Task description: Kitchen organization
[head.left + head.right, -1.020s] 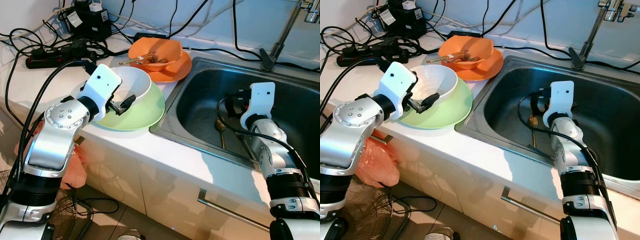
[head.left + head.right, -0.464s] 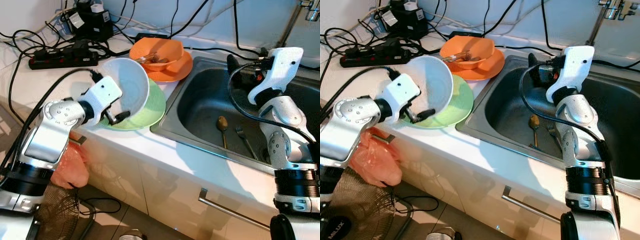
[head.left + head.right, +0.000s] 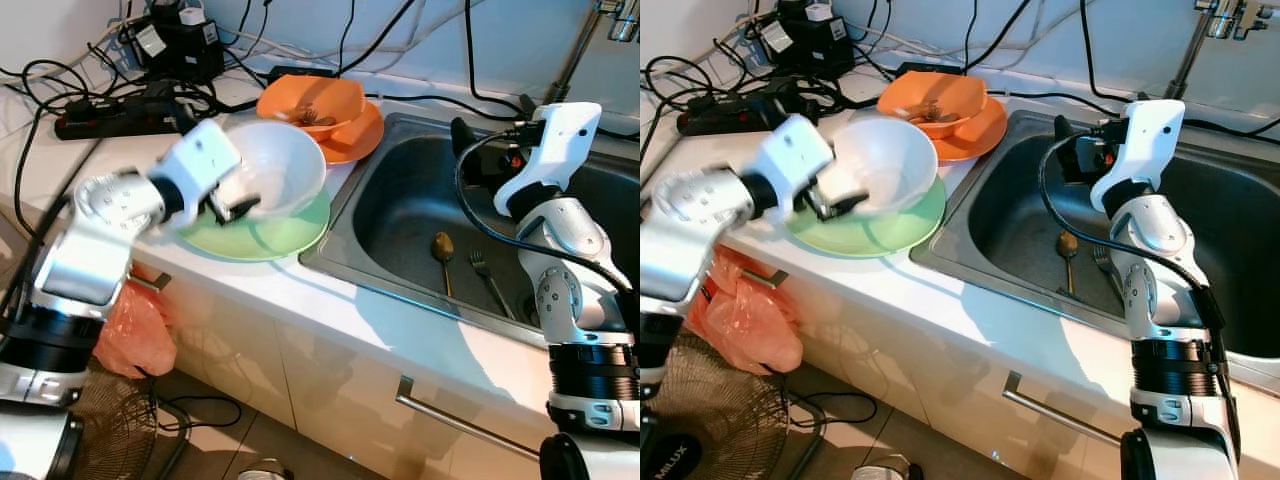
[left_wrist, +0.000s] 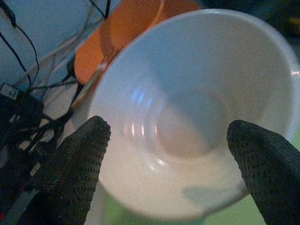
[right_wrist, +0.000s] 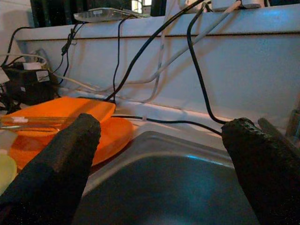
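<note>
A white bowl (image 3: 278,172) sits tilted over the green plate (image 3: 262,238) on the counter. My left gripper (image 3: 236,207) is at the bowl's near rim, blurred by motion. In the left wrist view its fingers (image 4: 75,168) stand wide apart in front of the white bowl (image 4: 187,117), so it reads as open. My right gripper (image 3: 462,132) hovers open above the back left of the steel sink (image 3: 400,180), holding nothing. A spoon (image 3: 442,246) and a fork (image 3: 481,266) lie on the sink floor.
An orange bowl (image 3: 312,98) with utensils sits on an orange plate (image 3: 352,138) behind the green plate. Power strips and cables (image 3: 110,112) crowd the back left. A tap (image 3: 565,65) stands behind the sink. Below hang an orange bag (image 3: 135,325) and a drawer handle (image 3: 470,425).
The white bowl has moved but is still tilted over the green plate, and my left arm has shifted with it. The right arm has moved up.
</note>
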